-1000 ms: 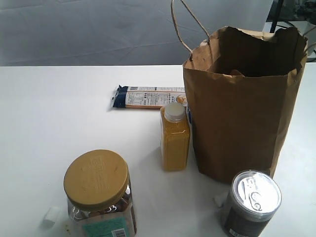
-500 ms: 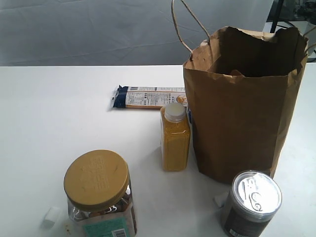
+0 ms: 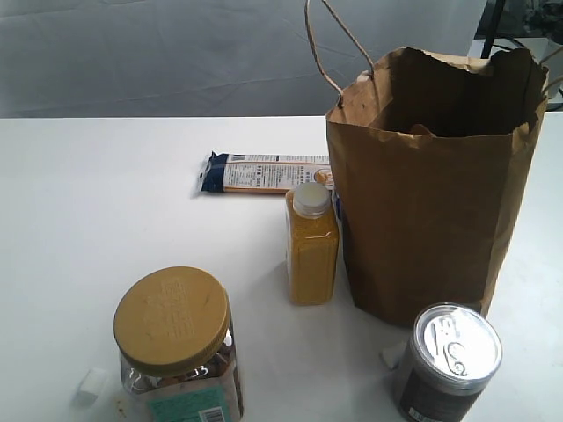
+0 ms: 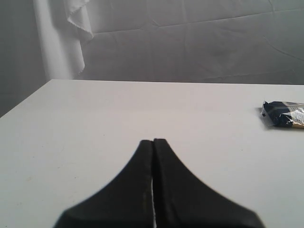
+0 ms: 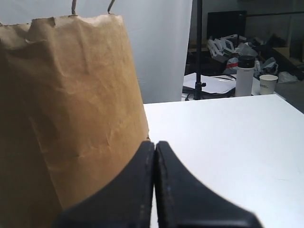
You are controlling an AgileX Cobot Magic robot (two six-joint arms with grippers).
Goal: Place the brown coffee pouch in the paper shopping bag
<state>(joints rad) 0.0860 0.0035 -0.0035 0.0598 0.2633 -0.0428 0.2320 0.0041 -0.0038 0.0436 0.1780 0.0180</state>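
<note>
- The left gripper (image 4: 153, 142) and right gripper (image 5: 155, 145) are both pinched shut, empty
- The brown coffee pouch is not clearly seen; a brown tip (image 3: 420, 129) inside the paper shopping bag (image 3: 431, 220), by the tabletop's right edge, may be it
- Check the bag's mouth before reaching

Bright, even, diffuse light all round; the white table (image 3: 106, 193) runs close to washed out; soft, faint shadows sit at the foot of the yellow bottle (image 3: 311, 251) and the paper shopping bag (image 3: 422, 229), whose inside falls dim; a glint shows on the silver can lid (image 3: 456, 341); the left gripper (image 4: 153, 141) and right gripper (image 5: 155, 142) loom dark, soft-edged, out of focus; beyond their tips the scene reads fairly sharp.
</note>
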